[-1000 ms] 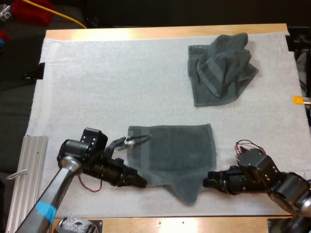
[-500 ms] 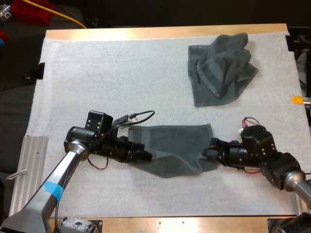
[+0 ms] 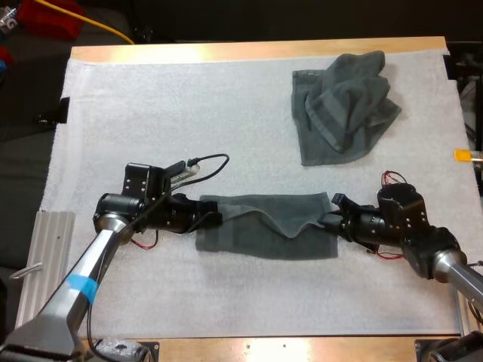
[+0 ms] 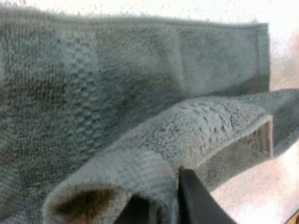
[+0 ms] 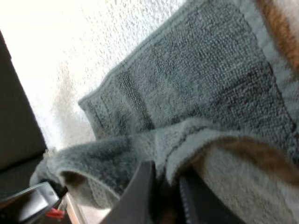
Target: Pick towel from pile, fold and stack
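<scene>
Mat (image 3: 189,113) holds towel (image 3: 264,230), its length spanning left tool (image 3: 213,219) to right tool (image 3: 333,220)

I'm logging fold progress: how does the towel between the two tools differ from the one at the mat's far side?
The near towel is doubled over into a long, fairly flat band; the far towel is a crumpled, bunched heap. The near towel is pinched at its ends by the left tool and right tool; nothing touches the far towel. Both are dark grey-green and lie on the white mat.
</scene>
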Tool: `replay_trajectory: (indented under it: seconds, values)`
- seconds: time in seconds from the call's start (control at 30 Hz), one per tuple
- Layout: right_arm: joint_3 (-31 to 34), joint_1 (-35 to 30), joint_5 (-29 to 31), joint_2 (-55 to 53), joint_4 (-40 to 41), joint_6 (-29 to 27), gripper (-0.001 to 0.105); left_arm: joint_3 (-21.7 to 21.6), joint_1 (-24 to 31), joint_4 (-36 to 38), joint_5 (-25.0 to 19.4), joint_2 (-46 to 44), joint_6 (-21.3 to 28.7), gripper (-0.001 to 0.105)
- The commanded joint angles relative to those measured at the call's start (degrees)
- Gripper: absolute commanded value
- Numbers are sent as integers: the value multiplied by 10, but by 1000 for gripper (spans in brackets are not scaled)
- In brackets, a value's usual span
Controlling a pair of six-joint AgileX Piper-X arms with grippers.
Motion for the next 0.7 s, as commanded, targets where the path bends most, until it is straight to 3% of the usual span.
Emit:
replay_trajectory:
  seconds: [0.0,0.27,0.37,0.43,0.47,0.53,0.57,0.6,0.67]
  values:
    - [-4,-4,7,0,-11,1,1,-3,0,-2,-8,4,-2,0]
    - [-4,-4,17,0,-52,30,2,-3,0,-5,-44,8,13,0]
    - [-4,-4,11,0,-56,31,8,-3,0,-5,-42,8,13,0]
    - [-4,-4,4,0,-78,31,23,-3,0,-5,-29,8,23,3]
    - [-4,-4,-1,0,-93,31,31,-3,0,-5,-23,8,33,10]
    - [-4,-4,-10,0,-147,31,56,-3,0,-12,-16,8,44,44]
    - [-4,-4,-21,0,-189,31,64,-4,0,-15,-7,8,43,70]
    - [-4,-4,-31,0,-214,31,66,-4,0,-15,3,8,45,77]
    - [-4,-4,-46,-3,-239,31,66,-4,0,-15,23,8,58,71]
